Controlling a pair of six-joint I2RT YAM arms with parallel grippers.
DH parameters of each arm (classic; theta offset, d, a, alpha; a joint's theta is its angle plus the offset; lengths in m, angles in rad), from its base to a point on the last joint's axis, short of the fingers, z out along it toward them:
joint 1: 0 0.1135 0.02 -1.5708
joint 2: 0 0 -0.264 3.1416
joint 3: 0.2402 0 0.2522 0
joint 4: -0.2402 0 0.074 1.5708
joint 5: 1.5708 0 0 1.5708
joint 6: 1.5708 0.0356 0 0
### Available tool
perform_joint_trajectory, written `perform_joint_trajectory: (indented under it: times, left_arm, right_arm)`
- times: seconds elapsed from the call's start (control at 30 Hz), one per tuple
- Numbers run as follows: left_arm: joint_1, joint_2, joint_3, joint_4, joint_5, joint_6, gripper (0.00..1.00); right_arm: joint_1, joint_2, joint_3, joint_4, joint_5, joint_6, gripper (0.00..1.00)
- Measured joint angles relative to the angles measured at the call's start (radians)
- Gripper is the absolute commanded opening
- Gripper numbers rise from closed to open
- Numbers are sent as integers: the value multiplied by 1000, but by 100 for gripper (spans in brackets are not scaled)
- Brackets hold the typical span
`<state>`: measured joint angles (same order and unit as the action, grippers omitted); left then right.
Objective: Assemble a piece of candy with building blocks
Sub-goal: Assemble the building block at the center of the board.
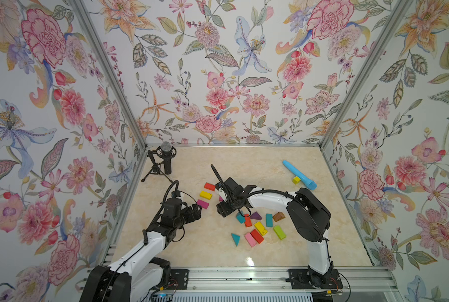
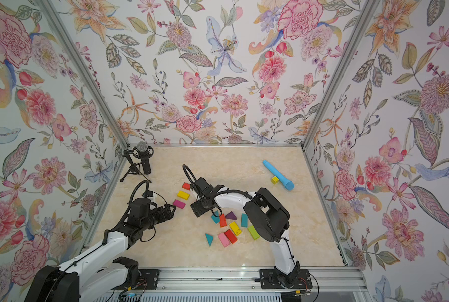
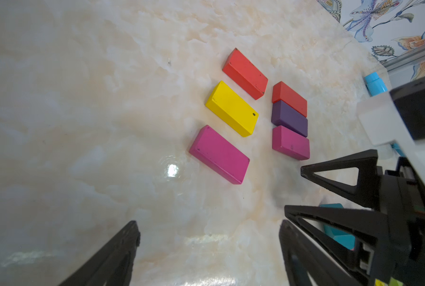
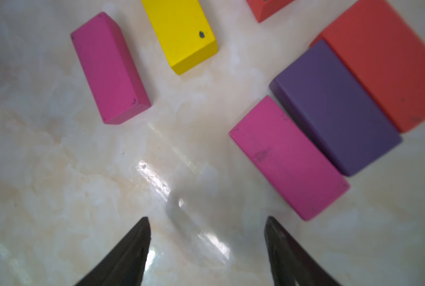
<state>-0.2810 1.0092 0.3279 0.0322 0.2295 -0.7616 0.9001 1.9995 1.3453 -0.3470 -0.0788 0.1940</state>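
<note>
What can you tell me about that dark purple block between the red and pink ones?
The dark purple rectangular brick looks like matte painted wood. It lies flat on the pale marbled tabletop, long sides flush against a red-orange brick and a magenta brick, the middle of a three-brick row. Nothing else touches it.

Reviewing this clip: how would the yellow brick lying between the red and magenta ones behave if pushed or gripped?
The yellow brick lies on its broad face, so it probably won't roll or tip. The tabletop looks glossy, so a push would likely slide it. Its straight, parallel sides look rigid and should suit a pinch.
</note>
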Motion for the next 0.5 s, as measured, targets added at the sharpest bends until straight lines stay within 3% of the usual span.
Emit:
perform_joint_trajectory:
  times: [0.23,0.5]
  left_arm:
    - [-1,-43,-14,-3,8,1,99]
    - [-85,-24,-81,50,11,-63,99]
  right_arm:
    - [49,-150,-120,81,35,15,93]
    - [53,-153,-139,178,34,23,97]
